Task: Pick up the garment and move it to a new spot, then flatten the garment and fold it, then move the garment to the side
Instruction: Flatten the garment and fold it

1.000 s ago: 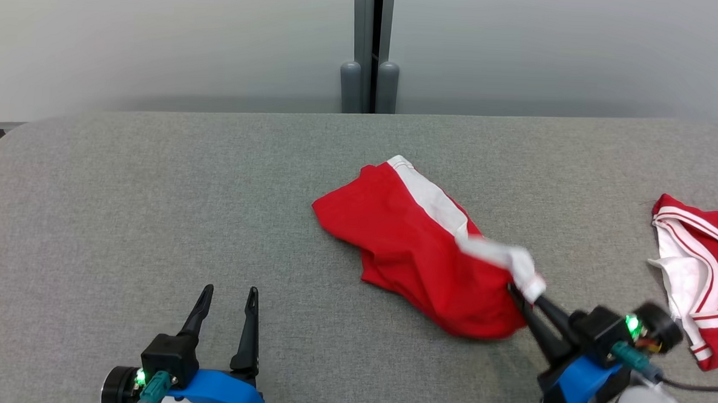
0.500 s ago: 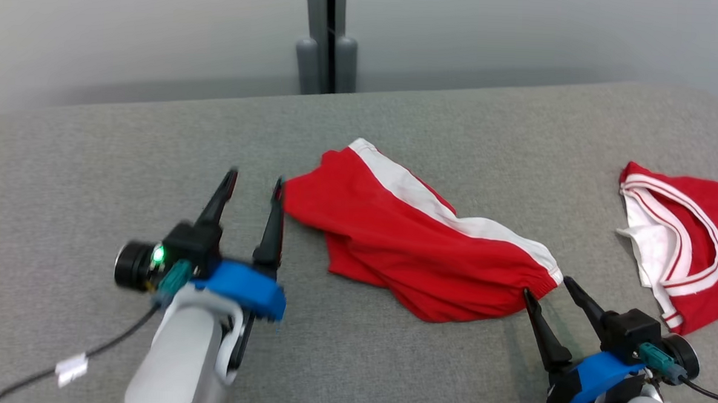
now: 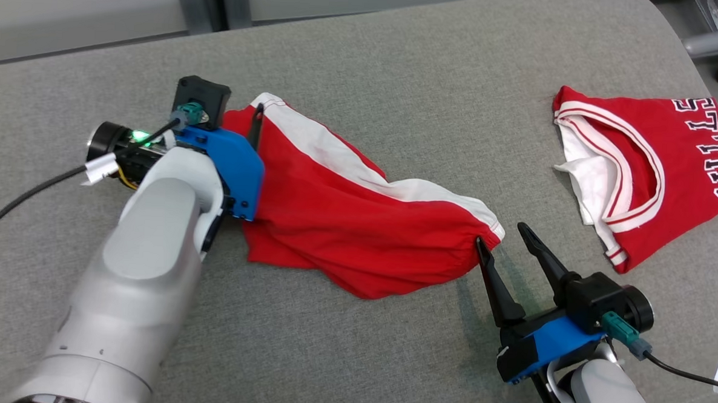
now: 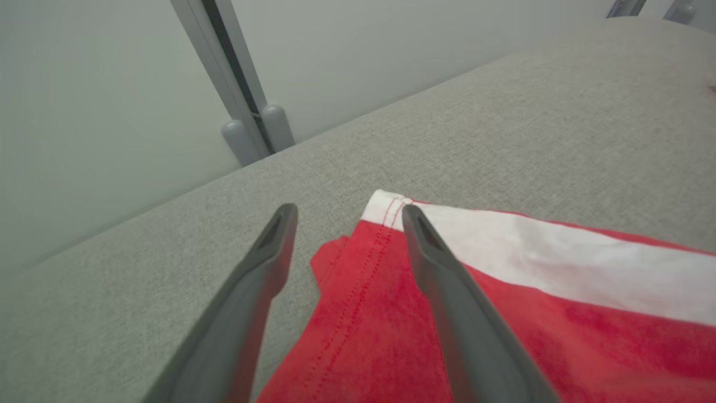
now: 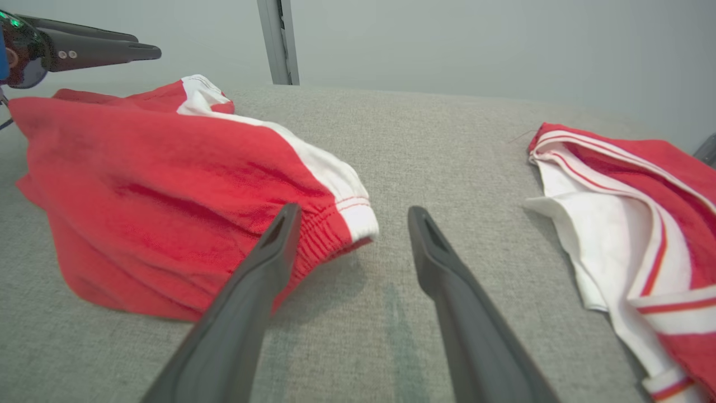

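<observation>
— Where are the red cloth shorts (image 3: pixel 346 225) with the white side stripe?
— Rumpled on the grey fabric-covered table (image 3: pixel 401 76), between the two arms.
— And the claws?
— The left gripper (image 4: pixel 348 212) is spread wide over the hem corner, holding nothing. The right gripper (image 3: pixel 502 233) gapes empty just beside the elastic waistband. A red-and-white lettered jersey (image 3: pixel 639 171) lies apart, to the right.

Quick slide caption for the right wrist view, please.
Open right gripper at the waistband end of the red shorts on the grey surface; red jersey lies apart.
</observation>
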Controlling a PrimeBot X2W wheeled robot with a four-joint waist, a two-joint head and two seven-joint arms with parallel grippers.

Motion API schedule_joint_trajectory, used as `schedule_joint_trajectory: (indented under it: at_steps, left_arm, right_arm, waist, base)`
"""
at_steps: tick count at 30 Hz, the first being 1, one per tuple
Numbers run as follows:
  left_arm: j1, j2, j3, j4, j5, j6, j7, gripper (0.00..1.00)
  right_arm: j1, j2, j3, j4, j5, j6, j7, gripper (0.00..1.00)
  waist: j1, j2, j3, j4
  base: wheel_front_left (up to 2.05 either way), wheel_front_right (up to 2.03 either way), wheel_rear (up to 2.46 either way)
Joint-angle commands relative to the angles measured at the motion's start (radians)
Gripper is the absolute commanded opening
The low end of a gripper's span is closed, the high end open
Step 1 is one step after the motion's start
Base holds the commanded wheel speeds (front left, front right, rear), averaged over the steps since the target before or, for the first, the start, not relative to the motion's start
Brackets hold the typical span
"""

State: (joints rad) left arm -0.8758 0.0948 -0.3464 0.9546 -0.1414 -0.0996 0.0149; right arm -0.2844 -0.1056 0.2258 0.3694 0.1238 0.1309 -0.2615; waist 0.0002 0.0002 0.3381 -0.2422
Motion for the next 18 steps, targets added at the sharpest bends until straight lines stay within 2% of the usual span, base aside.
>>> schedule_joint_trajectory:
  at_steps: [1,7,13,14,15,18]
  left_arm:
    - [-0.019,0.009,-0.001,0.019,0.0,-0.002,0.011,1.0]
    - [-0.047,0.023,-0.031,0.128,0.015,-0.008,0.029,1.0]
    - [-0.017,0.011,-0.057,0.219,-0.002,-0.023,0.053,1.0]
    - [-0.008,0.011,-0.067,0.228,0.001,-0.026,0.047,0.77]
    - [0.003,0.011,-0.077,0.235,0.006,-0.025,0.039,0.0]
    - [0.027,0.006,-0.078,0.235,-0.018,-0.029,-0.043,0.0]
  right_arm:
    - [-0.013,0.002,0.0,-0.006,-0.005,0.0,-0.005,1.0]
    - [-0.022,0.018,-0.002,-0.028,-0.012,0.0,-0.005,1.0]
    - [-0.026,0.022,-0.018,-0.045,-0.017,0.0,-0.005,1.0]
    - [-0.028,0.021,-0.022,-0.047,-0.017,0.0,-0.005,1.0]
    - [-0.027,0.021,-0.026,-0.047,-0.02,0.0,-0.005,1.0]
    - [-0.005,0.021,-0.056,-0.046,-0.033,0.0,-0.005,1.0]
  waist:
    - [-0.0002,-0.0002,0.005,-0.004]
    - [-0.0002,-0.0002,0.028,-0.014]
    - [-0.0002,-0.0002,0.034,0.0]
    - [-0.0002,-0.0002,0.032,0.005]
    - [-0.0002,-0.0002,0.028,0.01]
    - [-0.0002,-0.0002,0.002,0.041]
  base:
    - [0.0,0.0,0.0]
    - [0.0,0.0,0.0]
    - [0.0,0.0,0.0]
    - [0.0,0.0,0.0]
    - [0.0,0.0,0.0]
    - [0.0,0.0,0.0]
